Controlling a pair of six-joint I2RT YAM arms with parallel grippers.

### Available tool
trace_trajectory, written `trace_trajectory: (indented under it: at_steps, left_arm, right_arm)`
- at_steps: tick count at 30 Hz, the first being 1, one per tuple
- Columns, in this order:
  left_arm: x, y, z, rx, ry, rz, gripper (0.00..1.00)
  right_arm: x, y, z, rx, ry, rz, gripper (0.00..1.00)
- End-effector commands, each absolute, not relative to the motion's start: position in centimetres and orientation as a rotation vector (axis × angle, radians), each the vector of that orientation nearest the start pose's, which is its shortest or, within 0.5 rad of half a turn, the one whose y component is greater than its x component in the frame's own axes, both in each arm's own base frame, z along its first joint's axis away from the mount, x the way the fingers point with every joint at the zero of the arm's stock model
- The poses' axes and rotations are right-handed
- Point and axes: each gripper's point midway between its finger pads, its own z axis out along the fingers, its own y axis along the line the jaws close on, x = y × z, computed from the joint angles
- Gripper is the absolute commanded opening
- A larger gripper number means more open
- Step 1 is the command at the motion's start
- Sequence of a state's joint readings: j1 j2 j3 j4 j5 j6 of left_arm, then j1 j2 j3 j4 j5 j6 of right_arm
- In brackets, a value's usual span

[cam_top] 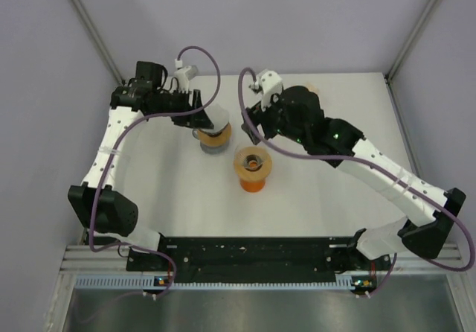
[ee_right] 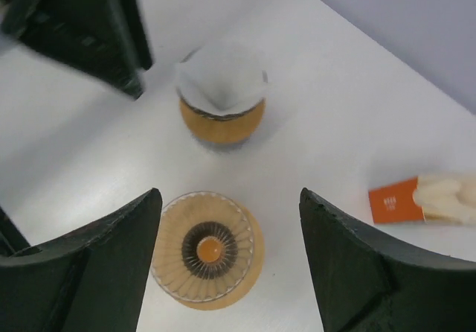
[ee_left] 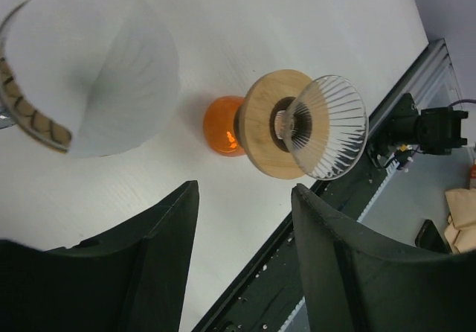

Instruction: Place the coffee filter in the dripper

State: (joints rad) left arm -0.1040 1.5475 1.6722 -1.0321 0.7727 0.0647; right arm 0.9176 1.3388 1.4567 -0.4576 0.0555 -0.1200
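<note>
- The step in hand, as I judge it, is the pick-up. The coffee filter (ee_right: 222,79) is not in the dripper (ee_right: 208,250) yet. It sits as a white paper cone, mouth up, in a rounded brown holder (ee_right: 222,120) just beside the dripper, on the side away from my bases and a little to my left.
- The dripper stands upright and apart from that holder, with a ribbed glass cone on top, a wooden collar under it and an orange base (ee_left: 222,127) below. Nothing lies in the cone.
- My left claw (ee_left: 244,198) is part open with nothing between its jaws. It hangs off the far-left side of the dripper, close by the filter but not touching it, as far as I can see.
- My right claw (ee_right: 229,198) is open wider and holds nothing. It hovers above the dripper, tilted well off straight down.
- An orange packet (ee_right: 394,200) lies off to the right of the dripper, well apart, and I judge it has no part in this step.
- For the next move, one claw has to come over the filter's rim and pinch a single wall of paper. The pinch must be light, since thin paper will likely crumple or fold shut. The left claw looks the nearer.
- After that I would lift the filter clear of the holder, carry it across to the dripper with its point over the centre hole, and release it low — so it seats against the ribs and does not tip on the rim.
- The right claw should clear the space above the dripper first, or the two claws may crowd each other.
</note>
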Motion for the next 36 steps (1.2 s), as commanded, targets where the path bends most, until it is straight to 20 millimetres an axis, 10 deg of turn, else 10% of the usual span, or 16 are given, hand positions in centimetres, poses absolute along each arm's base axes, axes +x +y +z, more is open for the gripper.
trace_trajectory:
  at_steps: [1, 9, 21, 36]
  left_arm:
    - [30.7, -19.7, 29.2, 0.56, 2.302, -1.037, 0.58]
    - [31.1, -22.0, 24.3, 0.557, 2.406, -0.948, 0.59]
    - [30.0, -25.3, 21.0, 0.615, 2.486, -1.015, 0.52]
    - [28.1, -25.6, 18.8, 0.666, 2.525, -1.047, 0.0]
  right_arm:
    - [30.2, 26.6, 29.5, -0.336, 2.107, 0.285, 0.73]
    - [28.3, 26.1, 24.1, -0.257, 2.276, 0.349, 0.7]
    - [28.6, 27.6, 20.9, -0.27, 2.341, 0.478, 0.41]
    - [28.4, 27.9, 17.7, -0.365, 2.329, 0.484, 0.0]
